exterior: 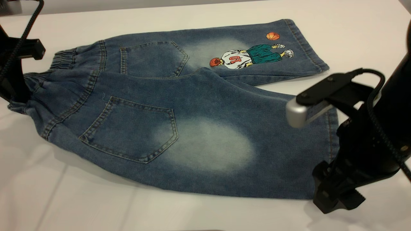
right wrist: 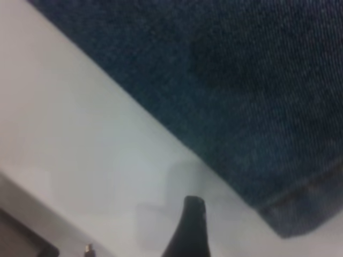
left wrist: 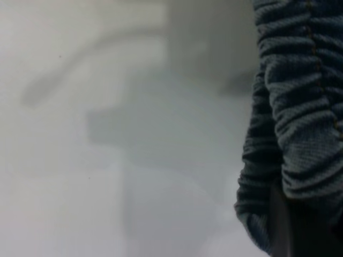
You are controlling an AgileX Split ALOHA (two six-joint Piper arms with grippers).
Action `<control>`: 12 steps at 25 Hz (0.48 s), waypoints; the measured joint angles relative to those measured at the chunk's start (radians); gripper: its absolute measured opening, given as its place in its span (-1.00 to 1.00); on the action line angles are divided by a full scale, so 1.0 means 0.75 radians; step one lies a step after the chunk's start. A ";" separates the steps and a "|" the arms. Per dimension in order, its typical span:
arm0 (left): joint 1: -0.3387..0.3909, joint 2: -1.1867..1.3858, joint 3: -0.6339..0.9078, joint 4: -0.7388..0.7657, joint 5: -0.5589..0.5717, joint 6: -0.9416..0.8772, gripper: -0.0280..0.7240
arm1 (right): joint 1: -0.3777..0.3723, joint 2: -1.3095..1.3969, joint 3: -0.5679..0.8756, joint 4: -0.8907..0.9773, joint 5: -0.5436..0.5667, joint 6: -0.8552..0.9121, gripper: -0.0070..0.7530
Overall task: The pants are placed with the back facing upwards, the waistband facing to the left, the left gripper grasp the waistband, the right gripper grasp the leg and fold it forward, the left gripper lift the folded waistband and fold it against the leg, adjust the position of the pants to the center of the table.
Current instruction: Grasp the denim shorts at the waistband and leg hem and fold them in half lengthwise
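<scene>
The pants (exterior: 138, 125) lie back up on the table (exterior: 80, 205), waistband (exterior: 62, 59) to the left. Two stitched pockets show. The far leg carries the cartoon (exterior: 247, 56). The leg (exterior: 257, 154) with the whitish oval lies nearest the camera. My left gripper (exterior: 16, 96) sits at the near end of the waistband, shut on its gathered elastic (left wrist: 300, 107), and that corner is raised slightly. My right gripper (exterior: 335, 200) hovers at the leg's hem corner (right wrist: 289, 222), open. Only one of its fingers (right wrist: 194, 214) shows, over bare table beside the hem.
White tabletop surrounds the pants, with wide room in front. The right arm's grey block (exterior: 301, 112) hangs over the hem of the near leg. The table's far edge (exterior: 160, 8) runs behind the cartoon leg.
</scene>
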 joint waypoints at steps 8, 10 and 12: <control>0.000 0.000 0.000 0.000 0.000 0.000 -0.80 | 0.001 0.044 -0.009 -0.005 -0.082 -0.002 0.42; 0.000 0.000 0.000 0.000 0.000 0.000 -0.80 | 0.001 0.045 -0.009 -0.005 -0.096 0.000 0.23; 0.000 0.000 0.000 0.000 0.000 0.000 -0.80 | 0.001 0.047 -0.009 -0.005 -0.112 0.003 -0.04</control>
